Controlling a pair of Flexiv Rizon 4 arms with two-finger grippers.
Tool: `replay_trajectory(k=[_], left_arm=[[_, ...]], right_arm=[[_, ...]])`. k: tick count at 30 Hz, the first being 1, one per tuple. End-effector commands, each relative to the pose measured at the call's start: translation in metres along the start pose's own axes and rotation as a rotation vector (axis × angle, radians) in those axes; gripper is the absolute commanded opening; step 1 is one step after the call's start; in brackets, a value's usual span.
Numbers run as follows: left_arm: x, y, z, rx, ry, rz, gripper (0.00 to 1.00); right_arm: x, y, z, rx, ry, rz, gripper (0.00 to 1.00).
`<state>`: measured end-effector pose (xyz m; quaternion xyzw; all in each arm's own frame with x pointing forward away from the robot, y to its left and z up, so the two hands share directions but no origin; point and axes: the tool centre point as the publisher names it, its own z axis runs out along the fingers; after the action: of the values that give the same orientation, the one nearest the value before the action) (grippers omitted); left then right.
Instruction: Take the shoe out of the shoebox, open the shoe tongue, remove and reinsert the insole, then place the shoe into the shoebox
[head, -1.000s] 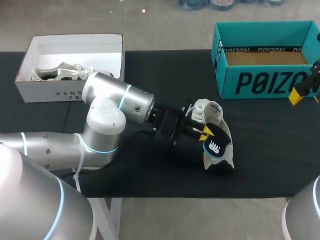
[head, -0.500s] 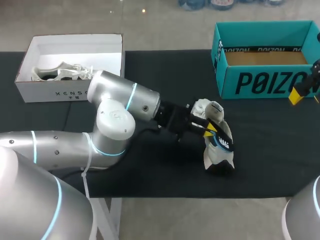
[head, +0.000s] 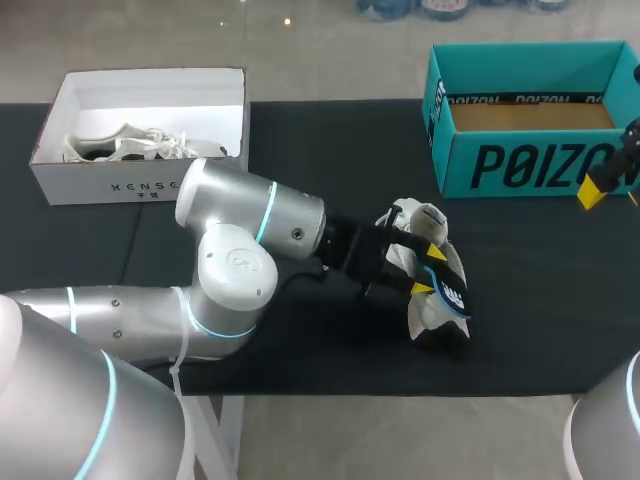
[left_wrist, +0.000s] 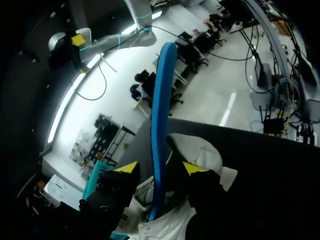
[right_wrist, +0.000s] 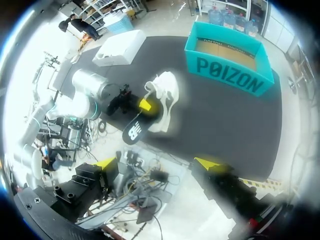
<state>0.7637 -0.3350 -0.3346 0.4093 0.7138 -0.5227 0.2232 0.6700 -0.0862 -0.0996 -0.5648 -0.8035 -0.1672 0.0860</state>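
Clearly, a thin, blue-edged insole (left_wrist: 159, 100) is being shown edge-on at the left gripper (left_wrist: 160, 167), though whether it is being clamped cannot be told. It is being stood up out of the white fabric shoe (head: 420, 225), partly hidden, on the black cloth (head: 300, 150) outside the teal cardboard shoebox (head: 530, 160). The right gripper (right_wrist: 158, 165) is being held wide apart, holding nothing.

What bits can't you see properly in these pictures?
Inside of the shoe: head view, the insole and the left arm's jaws cover it.
Right arm's jaws: head view, mostly cut off by the edge.
Second shoe: head view, the white box's front wall hides its lower part.
Shoe's outline: left wrist view, the insole's edge stands before it.
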Motion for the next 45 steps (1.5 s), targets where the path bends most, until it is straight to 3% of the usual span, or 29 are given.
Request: replay_trajectory(k=[1, 11, 13, 14, 29, 38, 39, 40, 42, 45], left_arm=[[0.001, -0.006, -0.004, -0.001, -0.010, 0.006, 0.75], [-0.006, -0.008, 0.002, 0.011, -0.010, 0.019, 0.29], [-0.006, -0.010, 0.004, 0.020, -0.005, 0.023, 0.15], [-0.005, -0.011, 0.005, 0.024, -0.001, 0.023, 0.00], [-0.007, 0.011, 0.007, -0.008, 0.045, 0.051, 0.00], [-0.004, 0.025, 0.002, -0.089, 0.076, 0.067, 0.00], [-0.003, 0.025, 0.002, -0.080, 0.065, 0.057, 0.04], [-0.002, 0.024, 0.001, -0.081, 0.069, 0.058, 0.33], [-0.001, 0.019, 0.000, -0.077, 0.050, 0.056, 0.61], [-0.001, 0.012, -0.002, -0.072, 0.043, 0.059, 0.48]], right_arm=[[0.000, 0.003, 0.000, 0.005, 0.000, 0.002, 1.00], [0.000, 0.003, 0.000, 0.005, 0.000, 0.002, 1.00], [0.000, 0.003, 0.000, 0.005, 0.000, 0.002, 1.00], [0.000, 0.003, 0.000, 0.005, 0.000, 0.002, 1.00], [0.000, 0.003, 0.000, 0.005, 0.000, 0.002, 1.00], [0.000, 0.003, 0.000, 0.005, 0.000, 0.002, 1.00], [0.000, 0.003, 0.000, 0.005, 0.000, 0.002, 1.00], [0.000, 0.003, 0.000, 0.005, 0.000, 0.002, 1.00], [0.000, 0.003, 0.000, 0.005, 0.000, 0.002, 1.00], [0.000, 0.003, 0.000, 0.005, 0.000, 0.002, 1.00]])
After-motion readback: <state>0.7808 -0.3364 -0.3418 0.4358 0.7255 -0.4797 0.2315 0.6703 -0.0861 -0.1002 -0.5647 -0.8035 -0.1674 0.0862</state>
